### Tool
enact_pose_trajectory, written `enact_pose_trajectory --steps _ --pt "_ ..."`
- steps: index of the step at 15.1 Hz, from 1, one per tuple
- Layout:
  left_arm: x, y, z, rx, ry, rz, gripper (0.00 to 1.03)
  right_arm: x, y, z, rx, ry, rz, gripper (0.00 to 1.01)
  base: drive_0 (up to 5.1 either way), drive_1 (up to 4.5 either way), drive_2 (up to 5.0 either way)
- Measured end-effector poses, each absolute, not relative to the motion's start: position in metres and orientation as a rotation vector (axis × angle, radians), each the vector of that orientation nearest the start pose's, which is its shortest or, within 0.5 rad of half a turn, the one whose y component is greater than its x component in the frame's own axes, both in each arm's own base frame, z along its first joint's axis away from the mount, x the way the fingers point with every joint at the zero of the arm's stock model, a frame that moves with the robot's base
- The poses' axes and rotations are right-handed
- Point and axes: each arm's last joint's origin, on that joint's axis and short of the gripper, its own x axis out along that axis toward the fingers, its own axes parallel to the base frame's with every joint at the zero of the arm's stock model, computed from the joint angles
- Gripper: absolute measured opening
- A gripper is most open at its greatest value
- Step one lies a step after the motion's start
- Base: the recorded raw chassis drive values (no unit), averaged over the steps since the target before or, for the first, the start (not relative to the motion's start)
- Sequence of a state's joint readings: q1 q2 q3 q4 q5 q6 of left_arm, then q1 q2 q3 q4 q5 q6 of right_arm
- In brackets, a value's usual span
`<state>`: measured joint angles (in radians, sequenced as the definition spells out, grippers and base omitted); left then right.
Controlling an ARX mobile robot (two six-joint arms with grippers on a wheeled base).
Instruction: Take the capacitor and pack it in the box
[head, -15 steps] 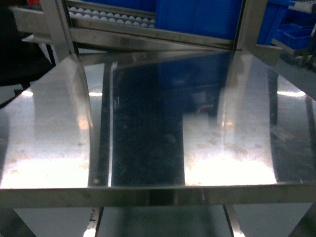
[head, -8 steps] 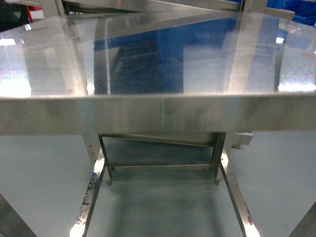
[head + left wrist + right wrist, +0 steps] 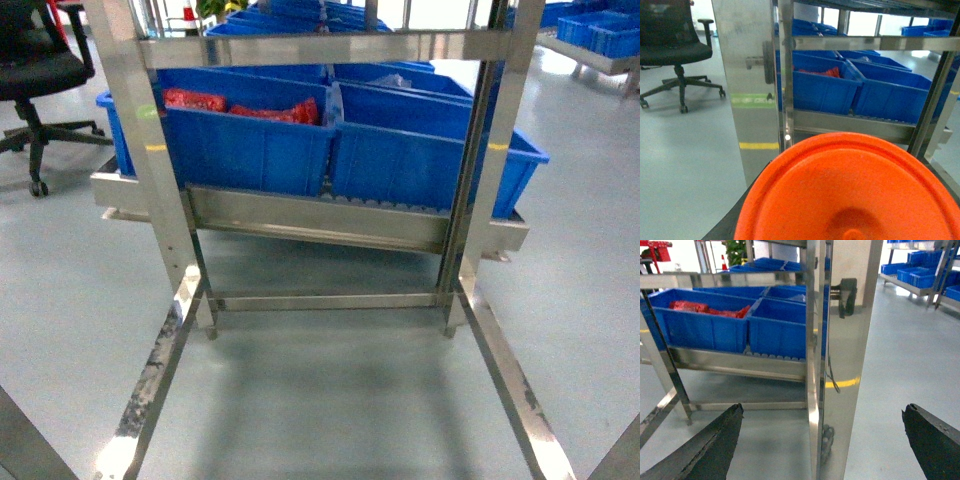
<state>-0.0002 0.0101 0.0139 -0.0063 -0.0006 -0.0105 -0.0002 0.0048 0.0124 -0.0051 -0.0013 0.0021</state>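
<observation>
Head view: looking through a stainless steel rack (image 3: 160, 180) standing on a grey-blue floor (image 3: 330, 400). Two blue bins (image 3: 250, 140) side by side on a low roller shelf (image 3: 320, 222), the left one holding red packets (image 3: 240, 107), the right one (image 3: 420, 150) with contents too dim to tell. More blue bins behind and at the far right on another shelf. A black office chair (image 3: 40, 70) at the upper left. Neither arm nor any end effector visible here. No pink box and no capacitor to be seen in this view.

Left wrist view: mostly filled at the bottom by a round orange dish-like object (image 3: 850, 190), close to the lens. Left end effector most likely holding this object. Beyond, a broad steel upright (image 3: 747, 75) with a green label and a yellow stripe, the blue bins on the shelf, the chair on the floor at left.

Right wrist view: right end effector (image 3: 822, 440) with its two dark fingers (image 3: 710, 445) set wide apart, nothing between them. A polished steel post (image 3: 840, 340) straight ahead, blue bins with red packets to the left, a yellow line on the floor, more blue bins on shelving far right. Box not in sight here either.
</observation>
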Motion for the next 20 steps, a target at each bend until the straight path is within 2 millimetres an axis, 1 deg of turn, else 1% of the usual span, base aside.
enact_pose_trajectory --steps 14,20 --pt "0.0975 0.0 0.1667 -0.01 0.004 0.0 0.43 0.0972 0.0 0.1669 0.002 -0.003 0.0 0.98 0.0 0.0 0.0" --pt "0.0975 0.0 0.1669 -0.007 0.002 0.0 0.43 0.0972 0.0 0.167 0.002 -0.004 0.0 0.98 -4.9 3.48 1.2"
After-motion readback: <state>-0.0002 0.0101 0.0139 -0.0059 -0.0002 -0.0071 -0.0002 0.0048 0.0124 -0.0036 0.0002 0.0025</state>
